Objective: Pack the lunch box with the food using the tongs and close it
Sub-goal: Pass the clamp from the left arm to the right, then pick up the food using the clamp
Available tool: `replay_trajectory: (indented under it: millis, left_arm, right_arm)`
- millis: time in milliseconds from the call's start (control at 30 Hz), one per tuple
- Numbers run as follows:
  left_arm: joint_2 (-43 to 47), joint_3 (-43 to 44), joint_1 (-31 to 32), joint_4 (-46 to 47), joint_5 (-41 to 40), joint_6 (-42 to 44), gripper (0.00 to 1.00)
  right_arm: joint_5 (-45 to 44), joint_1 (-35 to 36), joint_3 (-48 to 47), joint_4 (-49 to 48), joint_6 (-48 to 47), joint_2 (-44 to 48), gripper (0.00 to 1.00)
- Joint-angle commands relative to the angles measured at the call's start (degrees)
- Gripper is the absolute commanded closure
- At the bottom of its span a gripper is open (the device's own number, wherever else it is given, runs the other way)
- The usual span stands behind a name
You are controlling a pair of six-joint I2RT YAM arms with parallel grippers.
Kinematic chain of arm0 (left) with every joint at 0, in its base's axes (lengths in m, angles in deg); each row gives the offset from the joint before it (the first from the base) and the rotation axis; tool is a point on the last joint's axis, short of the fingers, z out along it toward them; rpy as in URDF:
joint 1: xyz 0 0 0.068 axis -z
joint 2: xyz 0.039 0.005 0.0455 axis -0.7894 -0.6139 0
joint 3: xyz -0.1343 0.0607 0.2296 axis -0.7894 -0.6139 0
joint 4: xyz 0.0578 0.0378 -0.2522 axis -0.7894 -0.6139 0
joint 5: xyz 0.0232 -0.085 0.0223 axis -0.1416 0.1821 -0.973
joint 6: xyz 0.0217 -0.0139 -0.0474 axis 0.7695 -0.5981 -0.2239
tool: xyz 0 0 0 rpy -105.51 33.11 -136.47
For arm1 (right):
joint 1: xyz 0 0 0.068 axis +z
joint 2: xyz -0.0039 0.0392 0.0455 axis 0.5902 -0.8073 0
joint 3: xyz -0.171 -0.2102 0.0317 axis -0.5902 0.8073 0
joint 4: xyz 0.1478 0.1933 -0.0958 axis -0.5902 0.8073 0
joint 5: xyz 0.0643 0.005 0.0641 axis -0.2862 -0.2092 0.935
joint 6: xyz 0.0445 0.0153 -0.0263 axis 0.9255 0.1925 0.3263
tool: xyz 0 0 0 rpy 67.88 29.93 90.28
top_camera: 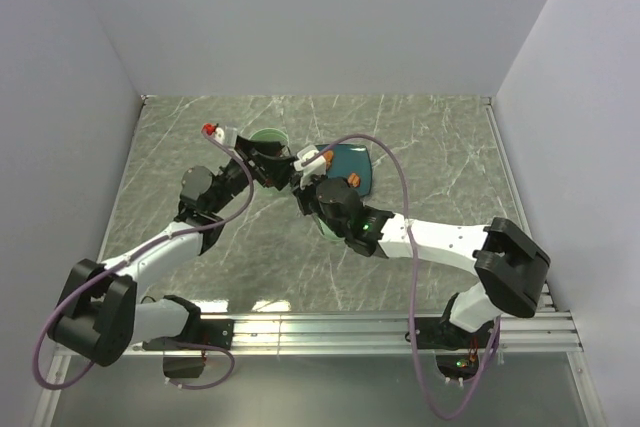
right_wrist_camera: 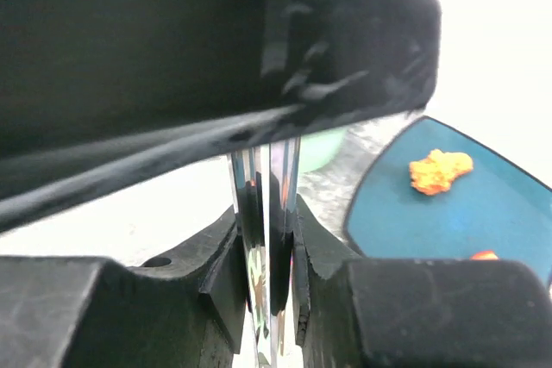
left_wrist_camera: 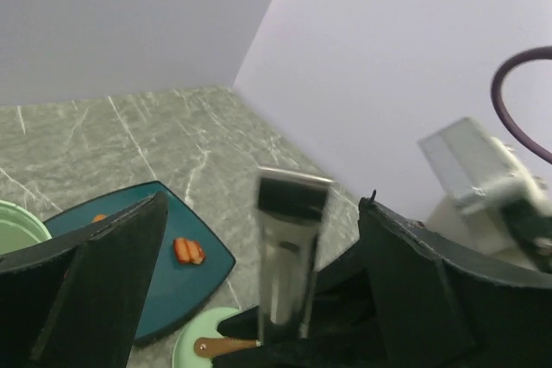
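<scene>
The slim metal tongs (right_wrist_camera: 266, 213) stand upright, and my right gripper (right_wrist_camera: 267, 273) is shut on their two arms. Around them my left gripper (left_wrist_camera: 263, 206) stands open, its fingers (left_wrist_camera: 95, 282) wide on either side of the tongs (left_wrist_camera: 289, 247) and apart from them. From above, both grippers (top_camera: 272, 169) (top_camera: 300, 189) meet between the mint-green lunch box (top_camera: 268, 137) and the teal plate (top_camera: 350, 165). A red-orange sausage piece (left_wrist_camera: 188, 250) and a fried chunk (right_wrist_camera: 440, 170) lie on the plate. The green lid (left_wrist_camera: 194, 352) with its brown handle lies beside the plate.
The marble tabletop (top_camera: 430, 147) is walled by white panels at the back and on both sides. A purple cable (top_camera: 400, 172) arcs over the right arm. A metal rail (top_camera: 330, 327) runs along the near edge.
</scene>
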Motion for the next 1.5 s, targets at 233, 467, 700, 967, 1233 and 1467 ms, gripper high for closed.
replay_trajectory:
  millis: [233,467,700,967,1233,1467]
  left_arm:
    - [10.8,0.0,1.1,-10.4,-11.3,5.4,0.01]
    - [16.4,-2.9,0.4,-10.9,-15.6,4.8,0.01]
    - [12.5,-2.1,-1.3,-10.7,-14.2,3.5,0.01]
    - [12.0,-3.8,-2.5,-7.7,-12.8,3.2,0.01]
    - [11.9,-4.6,-3.2,-6.0,-12.1,3.4,0.01]
    - [11.9,-5.6,-3.5,-4.4,-11.8,3.2,0.01]
  right_arm:
    - [-6.9,-5.2,-2.7,-6.6,-1.2,0.1,0.71]
    - [-4.8,-11.6,-1.2,-12.1,-0.1,-0.9,0.68]
    - [0.2,-17.7,1.5,-19.6,-0.1,-2.9,0.55]
    - [1.3,-21.8,3.1,-27.3,0.6,-7.3,0.49]
    - [-0.9,-23.1,0.3,-27.1,-1.4,-11.9,0.46]
    - [-1.6,-24.7,-1.0,-26.9,-1.6,-13.2,0.43]
